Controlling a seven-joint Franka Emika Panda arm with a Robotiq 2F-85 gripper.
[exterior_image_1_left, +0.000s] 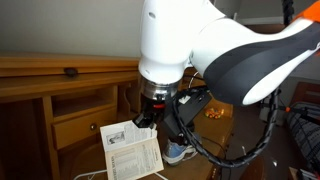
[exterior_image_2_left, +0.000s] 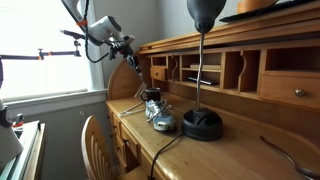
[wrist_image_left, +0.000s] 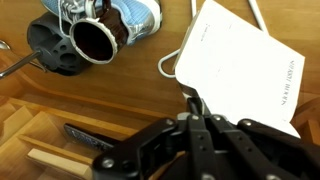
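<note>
1. The printed sheet (wrist_image_left: 240, 65) is held up at the fingertips, tilted and clear of the worktop (wrist_image_left: 100, 85). The pincer (wrist_image_left: 198, 102) is shut on the sheet's edge. Its fingers look pressed together on the edge of the sheet, and in an exterior view it stands well clear of the wood.
2. A thin sheet gives the fingers little to hold. A descent with the fingers together would likely press or skid it against the wood.
3. A sideways push could send the sheet out of the fingers, since they hold only its edge.
4. A white clothes hanger lies just beside the sheet's left edge and may reach under it. A dragged sheet could tug the hanger, or a fingertip could snag it.
5. The shoe (wrist_image_left: 130, 15) and the black lamp base (wrist_image_left: 50, 50) stand near, beyond the sheet. A wide swing of the arm could knock either, and the tall lamp looks the easier to topple.
6. Too hard a descent risks creasing the paper or jamming the fingertips into the wood.
</note>
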